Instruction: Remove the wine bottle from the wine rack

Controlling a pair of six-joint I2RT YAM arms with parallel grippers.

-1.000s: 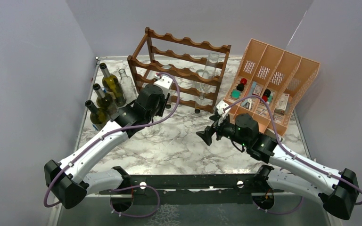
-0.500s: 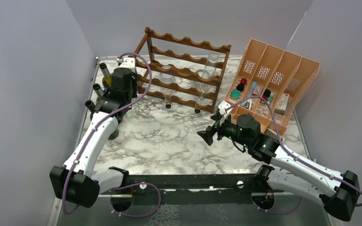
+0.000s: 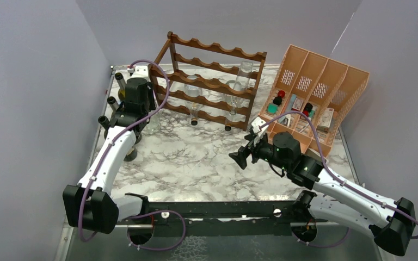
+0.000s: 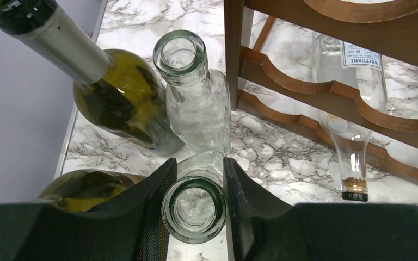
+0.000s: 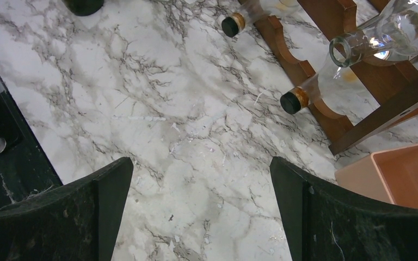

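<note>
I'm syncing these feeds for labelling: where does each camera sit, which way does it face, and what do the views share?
Top: above and behind both arms, which show, facing down at the table, wine rack and organiser.
Left wrist: looks down past the left gripper, shut on a clear bottle, beside a green bottle.
Right wrist: looks down through the open right gripper at the table.
Shared: all three show the wine rack.

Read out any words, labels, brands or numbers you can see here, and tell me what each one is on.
"WEITUSHI": white label on the clear bottle lying in the wine rack; the finer print above it is too small to read.
Boxes in the peach organiser: printing too small to read.
Nothing else legible.
</note>
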